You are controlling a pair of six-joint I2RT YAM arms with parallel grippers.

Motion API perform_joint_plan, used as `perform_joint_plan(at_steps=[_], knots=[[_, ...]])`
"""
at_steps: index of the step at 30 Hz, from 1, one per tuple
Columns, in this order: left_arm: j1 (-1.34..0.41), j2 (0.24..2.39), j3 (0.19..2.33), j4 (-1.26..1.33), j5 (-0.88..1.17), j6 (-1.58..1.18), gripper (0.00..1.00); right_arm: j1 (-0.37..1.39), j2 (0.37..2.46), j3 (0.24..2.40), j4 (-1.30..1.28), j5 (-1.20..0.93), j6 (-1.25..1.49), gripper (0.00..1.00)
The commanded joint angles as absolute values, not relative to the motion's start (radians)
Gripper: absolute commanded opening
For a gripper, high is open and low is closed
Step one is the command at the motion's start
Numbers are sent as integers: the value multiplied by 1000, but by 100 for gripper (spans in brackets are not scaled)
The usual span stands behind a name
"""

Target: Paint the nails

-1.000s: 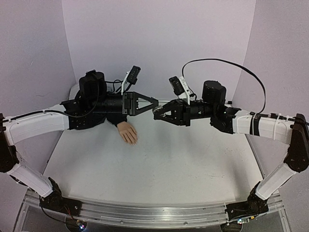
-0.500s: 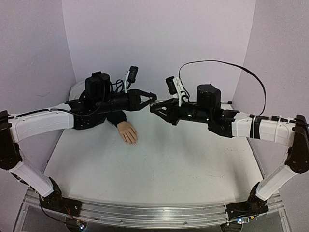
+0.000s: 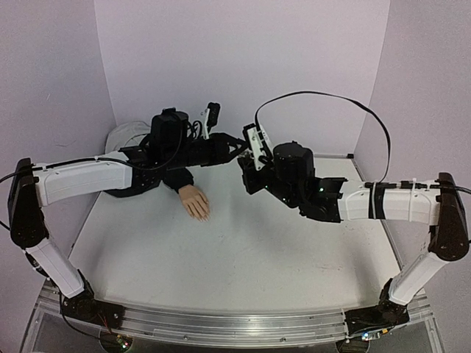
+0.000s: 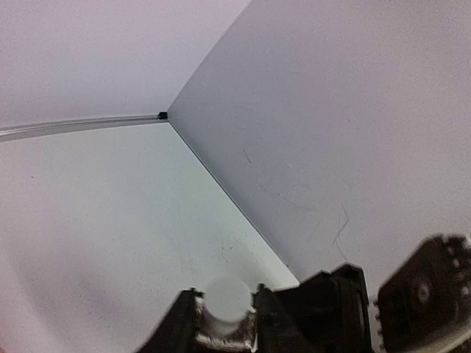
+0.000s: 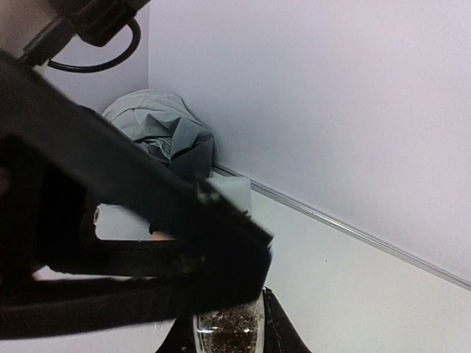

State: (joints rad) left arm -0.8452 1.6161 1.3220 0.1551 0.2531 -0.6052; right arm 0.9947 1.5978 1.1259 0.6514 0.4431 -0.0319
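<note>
nails (image 3: 203,215) lie left of centre in the top view; right gripper (image 5: 229,335) clamps the bottle (image 5: 227,322), left gripper (image 3: 240,148) pinches its cap (image 4: 224,296), likely to unscrew it.

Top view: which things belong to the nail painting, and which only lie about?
For the job: nails of the mannequin hand; white cap in the left claw; glitter bottle in the right claw.
Lying about: crumpled gray cloth; dark sleeve.
</note>
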Motion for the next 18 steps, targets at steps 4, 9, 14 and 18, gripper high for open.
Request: perform_joint_plan(at_steps=[4, 9, 14, 18], knots=[[-809, 1520, 1340, 125, 517, -624, 73, 854, 1399, 1056, 617, -49, -84, 0], [-772, 1489, 1331, 136, 684, -586, 83, 791, 1370, 1098, 481, -498, -61, 0], [-783, 1483, 1345, 138, 794, -534, 80, 743, 1394, 1109, 556, -758, 58, 0], [-805, 1466, 1337, 139, 794, -495, 68, 742, 1447, 1134, 630, -829, 124, 0]])
